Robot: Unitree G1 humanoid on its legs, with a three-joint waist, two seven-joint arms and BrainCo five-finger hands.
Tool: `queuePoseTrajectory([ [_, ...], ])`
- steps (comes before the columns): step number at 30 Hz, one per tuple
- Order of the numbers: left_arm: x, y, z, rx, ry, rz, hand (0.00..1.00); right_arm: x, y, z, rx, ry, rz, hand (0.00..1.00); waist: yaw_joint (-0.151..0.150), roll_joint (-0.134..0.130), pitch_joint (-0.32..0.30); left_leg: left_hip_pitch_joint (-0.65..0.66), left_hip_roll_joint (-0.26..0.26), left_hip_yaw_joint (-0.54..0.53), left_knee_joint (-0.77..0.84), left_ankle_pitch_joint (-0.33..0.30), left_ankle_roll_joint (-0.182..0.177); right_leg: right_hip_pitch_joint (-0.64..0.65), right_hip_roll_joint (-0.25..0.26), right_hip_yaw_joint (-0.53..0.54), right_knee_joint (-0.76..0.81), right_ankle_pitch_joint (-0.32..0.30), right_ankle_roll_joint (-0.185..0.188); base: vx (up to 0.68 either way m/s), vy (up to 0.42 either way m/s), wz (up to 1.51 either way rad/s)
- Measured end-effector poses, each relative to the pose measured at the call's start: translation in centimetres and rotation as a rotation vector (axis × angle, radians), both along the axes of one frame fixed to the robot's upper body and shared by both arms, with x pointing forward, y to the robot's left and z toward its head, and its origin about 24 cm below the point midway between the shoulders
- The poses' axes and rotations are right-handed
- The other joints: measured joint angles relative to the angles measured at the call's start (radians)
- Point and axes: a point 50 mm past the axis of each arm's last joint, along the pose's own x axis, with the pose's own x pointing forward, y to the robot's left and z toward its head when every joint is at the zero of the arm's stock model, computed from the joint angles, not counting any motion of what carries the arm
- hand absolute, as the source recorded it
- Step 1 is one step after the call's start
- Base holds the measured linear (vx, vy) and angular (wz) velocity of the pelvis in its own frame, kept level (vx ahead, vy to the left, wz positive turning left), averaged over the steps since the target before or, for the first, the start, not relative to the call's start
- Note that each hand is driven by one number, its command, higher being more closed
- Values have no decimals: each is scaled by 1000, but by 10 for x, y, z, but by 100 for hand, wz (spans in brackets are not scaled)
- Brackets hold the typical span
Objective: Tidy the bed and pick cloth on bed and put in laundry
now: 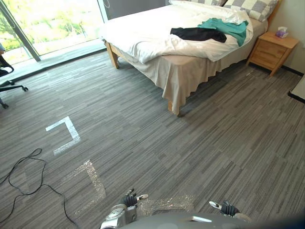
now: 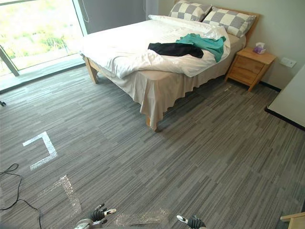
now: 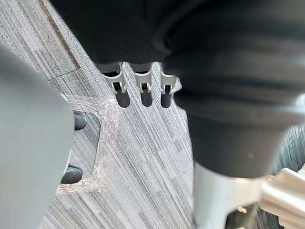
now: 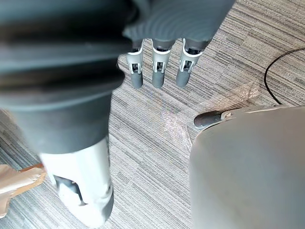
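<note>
Left eye view: black cloth [image 1: 198, 34] far from left robot hand [image 1: 129, 199], right robot hand [image 1: 228, 208]; both wide.

Left cloth [image 1: 198, 34] touching right cloth [image 1: 228, 27] on bed [image 1: 143, 33]; pillows [image 1: 257, 7] behind; nightstand [image 1: 273, 50] right of bed, tissue box [image 1: 282, 32] on it.

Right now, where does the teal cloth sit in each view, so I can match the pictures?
Left eye view: teal cloth at upper right, on the bed, next to the black cloth.
Right eye view: upper middle, same spot on the bed.
Left wrist view: carpet past the left hand.
Right wrist view: carpet past the right hand.
Shared landmark: the wooden nightstand to the right of the bed in both eye views.
</note>
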Motion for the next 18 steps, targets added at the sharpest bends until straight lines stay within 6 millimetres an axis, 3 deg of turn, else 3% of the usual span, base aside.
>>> queuePoseTrajectory([
  [8, 0, 1, 0, 24, 16, -12, 0, 0, 1, 0, 1, -1, -17, 0, 0, -7, 4, 7, 0, 0, -1, 0, 0, 7, 0, 0, 10, -4, 0, -16, -14, 0],
  [10, 0, 2, 0, 27, 16, -10, 0, 1, 1, 0, 0, -5, -31, 0, 0, -7, 8, 7, 1, 3, 3, 0, 0, -24, -4, 0, 80, -36, -2, -46, -16, -3],
  [12, 3, 5, 1, 36, 11, -2, 0, 3, 1, 0, -4, -12, -53, 0, -1, -20, 28, 5, -4, 12, 16, -5, 6, -127, -28, -13, 311, -125, 38, -94, -6, -8],
  [14, 5, 11, 2, 46, 5, 7, 0, 6, 4, 0, 17, -24, -96, 0, -2, -26, 50, 4, -7, 20, 36, -15, 22, -198, -52, -36, 472, -152, 51, -111, 2, -11],
  [17, 9, 20, 4, 78, -4, 9, 0, 5, 9, -1, 38, -22, -159, 0, 0, -64, 58, 8, -23, 37, 51, -32, 22, -243, -90, -98, 557, -190, 22, -70, -17, -21],
  [18, 9, 20, 4, 83, 2, 13, 0, 4, 10, -1, 49, -21, -178, 0, -5, -61, 63, 7, -23, 43, 59, -39, 21, -228, -91, -120, 524, -202, 2, 11, -67, -27],
])
